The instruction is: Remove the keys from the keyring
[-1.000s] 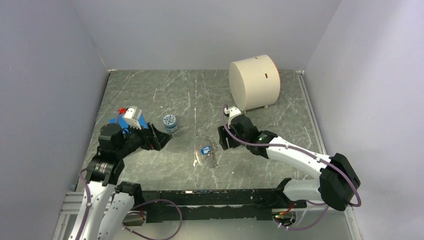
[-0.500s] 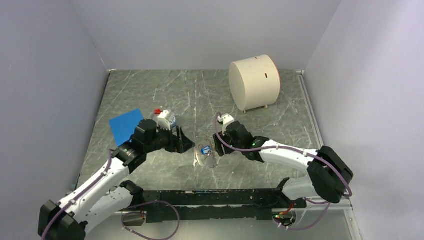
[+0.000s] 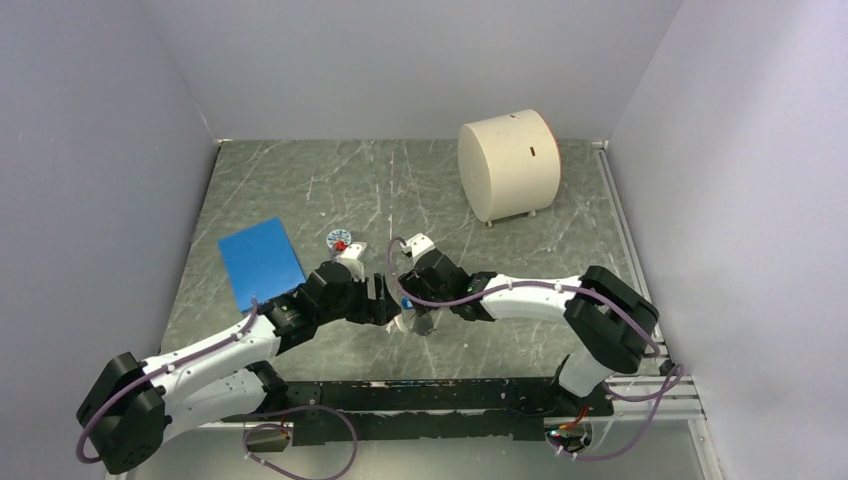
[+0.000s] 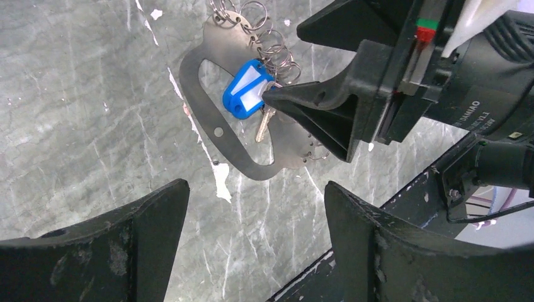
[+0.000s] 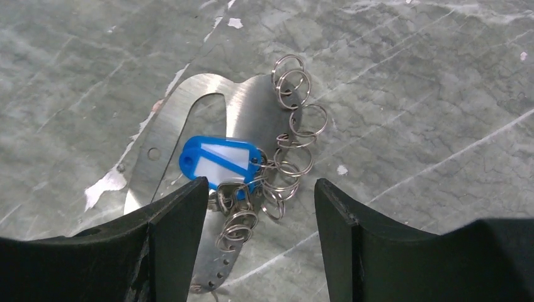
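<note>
Keyring (image 5: 249,110) lies flat on table (image 3: 400,190), mid-width, closer to the near edge, between both grippers. It looks like thin stiff metal: light, slick, likely to skate on the table if pushed, and hard to pinch while flat. Small split rings (image 5: 296,119) chain along its edge; they are springy and fiddly. Blue key (image 5: 220,162) hangs among them, and its plastic head is the thickest, least slippery spot, so probably the best hold. No yellow or green key visible. Right gripper (image 5: 258,185) is part open, straddling the blue head and holding nothing; one fingertip (image 4: 283,100) looks to touch the head. Left gripper (image 4: 252,192) is spread wide, empty, just beside the keyring's near end and touching nothing.
</note>
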You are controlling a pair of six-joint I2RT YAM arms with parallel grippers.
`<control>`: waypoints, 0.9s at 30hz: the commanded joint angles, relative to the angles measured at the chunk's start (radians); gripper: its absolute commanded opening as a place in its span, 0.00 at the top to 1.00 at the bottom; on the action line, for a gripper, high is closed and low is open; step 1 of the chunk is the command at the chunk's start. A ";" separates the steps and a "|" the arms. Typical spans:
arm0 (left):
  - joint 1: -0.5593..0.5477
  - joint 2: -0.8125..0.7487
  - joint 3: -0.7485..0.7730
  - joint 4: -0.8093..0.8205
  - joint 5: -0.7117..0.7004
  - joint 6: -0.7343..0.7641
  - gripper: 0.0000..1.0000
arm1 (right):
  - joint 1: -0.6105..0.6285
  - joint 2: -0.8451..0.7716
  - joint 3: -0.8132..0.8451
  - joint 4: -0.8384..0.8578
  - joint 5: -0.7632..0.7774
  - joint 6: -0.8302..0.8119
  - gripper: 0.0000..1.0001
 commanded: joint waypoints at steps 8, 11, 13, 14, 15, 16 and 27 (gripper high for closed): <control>-0.041 0.076 0.050 0.059 -0.052 -0.008 0.17 | -0.007 0.002 0.009 -0.001 0.166 -0.013 0.47; -0.052 0.095 0.059 0.060 -0.052 -0.005 0.17 | -0.021 -0.017 -0.012 -0.001 0.152 -0.006 0.52; -0.059 0.104 0.067 0.058 -0.052 -0.003 0.17 | -0.039 -0.029 -0.028 0.006 0.129 0.002 0.55; -0.061 0.108 0.069 0.057 -0.052 -0.001 0.17 | -0.046 -0.035 -0.037 0.012 0.119 0.005 0.57; -0.064 0.110 0.072 0.056 -0.052 -0.001 0.18 | -0.056 -0.042 -0.048 0.019 0.104 0.008 0.58; -0.068 0.113 0.074 0.055 -0.052 0.001 0.18 | -0.065 -0.049 -0.059 0.028 0.086 0.012 0.59; -0.081 0.168 0.109 0.072 -0.052 0.029 0.29 | -0.148 -0.112 -0.149 0.121 -0.091 0.024 0.62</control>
